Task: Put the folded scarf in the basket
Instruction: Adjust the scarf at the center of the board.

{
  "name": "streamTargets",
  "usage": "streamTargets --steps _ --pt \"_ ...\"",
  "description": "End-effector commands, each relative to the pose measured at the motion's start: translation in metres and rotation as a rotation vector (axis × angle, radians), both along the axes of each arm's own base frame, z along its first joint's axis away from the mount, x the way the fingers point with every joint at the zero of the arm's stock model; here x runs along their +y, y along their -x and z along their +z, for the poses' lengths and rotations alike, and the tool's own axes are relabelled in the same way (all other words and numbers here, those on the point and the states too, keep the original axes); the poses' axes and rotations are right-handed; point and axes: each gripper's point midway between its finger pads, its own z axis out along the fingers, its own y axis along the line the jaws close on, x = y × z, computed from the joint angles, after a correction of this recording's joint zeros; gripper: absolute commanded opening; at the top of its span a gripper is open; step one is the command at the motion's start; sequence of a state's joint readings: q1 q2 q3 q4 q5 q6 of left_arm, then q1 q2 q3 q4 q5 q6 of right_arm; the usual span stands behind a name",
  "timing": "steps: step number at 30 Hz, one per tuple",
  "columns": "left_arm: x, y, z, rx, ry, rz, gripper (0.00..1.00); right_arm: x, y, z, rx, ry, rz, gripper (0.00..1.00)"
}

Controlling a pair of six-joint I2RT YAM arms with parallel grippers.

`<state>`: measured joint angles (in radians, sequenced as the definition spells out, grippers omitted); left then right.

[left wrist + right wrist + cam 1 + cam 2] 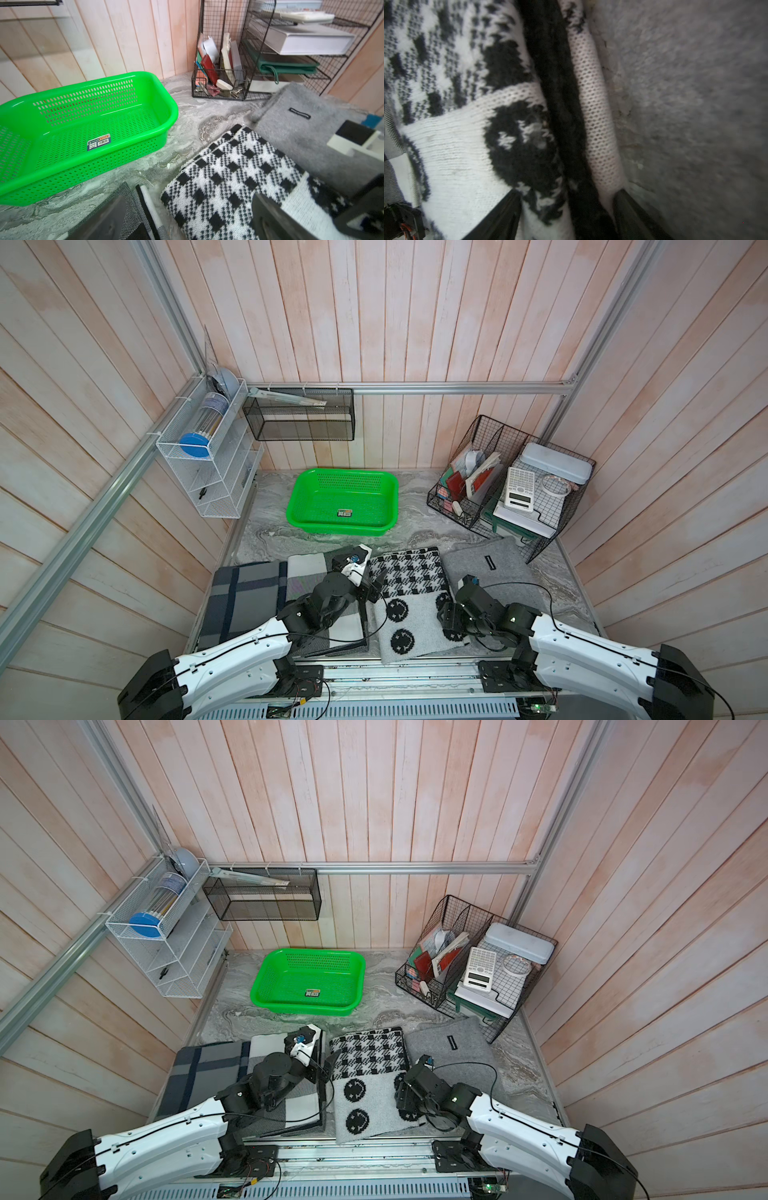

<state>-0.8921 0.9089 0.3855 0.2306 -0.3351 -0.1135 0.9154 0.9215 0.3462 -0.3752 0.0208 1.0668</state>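
The green basket [300, 489] [266, 973] [166, 99] stands empty at the back middle of the table, showing only a small sticker inside. A folded black-and-white checked scarf [409, 576] [370, 1056] [228, 176] [456, 166] with smiley faces lies at the front middle. My left gripper [372, 587] [189, 220] hovers open over its left edge, holding nothing. My right gripper [401, 1090] [566, 193] is down at the scarf's right edge. Its jaws stand open, with the folded edge between the fingers.
A grey scarf [486, 568] lies right of the checked one. A navy-grey plaid scarf [245, 593] and a pale checked one [307, 568] lie left, under my left arm. A black wire organizer [511, 489] fills the back right corner; a white shelf [208, 472] and black mesh bin [299, 414] hang on the walls.
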Motion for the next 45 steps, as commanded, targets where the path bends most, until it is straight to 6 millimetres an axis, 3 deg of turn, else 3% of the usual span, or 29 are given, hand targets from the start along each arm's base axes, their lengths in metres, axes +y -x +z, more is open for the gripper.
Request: streamTargets --steps 1,9,15,18,23,29,33,35,40,45 --pt "0.011 -0.007 0.004 0.003 0.123 0.095 1.0 0.005 0.008 -0.011 0.078 -0.024 -0.025 0.75" --pt "0.062 -0.02 0.011 -0.041 0.259 0.384 1.0 0.034 -0.002 -0.017 0.085 -0.154 -0.101 0.75" --pt "0.126 -0.034 -0.006 0.029 0.29 0.679 1.0 0.047 -0.013 -0.017 0.059 -0.199 -0.142 0.75" --pt "0.138 -0.037 -0.004 0.01 0.371 0.698 1.0 0.046 -0.016 -0.015 0.043 -0.179 -0.128 0.76" --pt "0.134 -0.039 -0.002 0.005 0.359 0.669 1.0 0.028 -0.023 -0.006 -0.034 -0.109 -0.152 0.8" --pt "0.142 -0.039 -0.014 0.048 0.27 0.681 1.0 0.008 -0.049 0.026 -0.213 -0.035 -0.069 0.89" --pt "0.163 -0.04 -0.016 0.035 0.356 0.756 1.0 0.002 -0.071 0.033 -0.193 -0.116 -0.079 0.9" --pt "0.163 -0.042 -0.017 0.056 0.417 0.736 1.0 0.006 -0.081 0.036 -0.174 -0.176 -0.07 0.91" --pt "0.132 -0.044 -0.02 0.154 0.484 0.571 1.0 0.026 -0.099 0.045 -0.138 -0.184 0.017 0.91" --pt "0.106 -0.038 -0.038 0.29 0.514 0.457 1.0 0.04 -0.12 0.04 -0.092 -0.163 0.034 0.89"
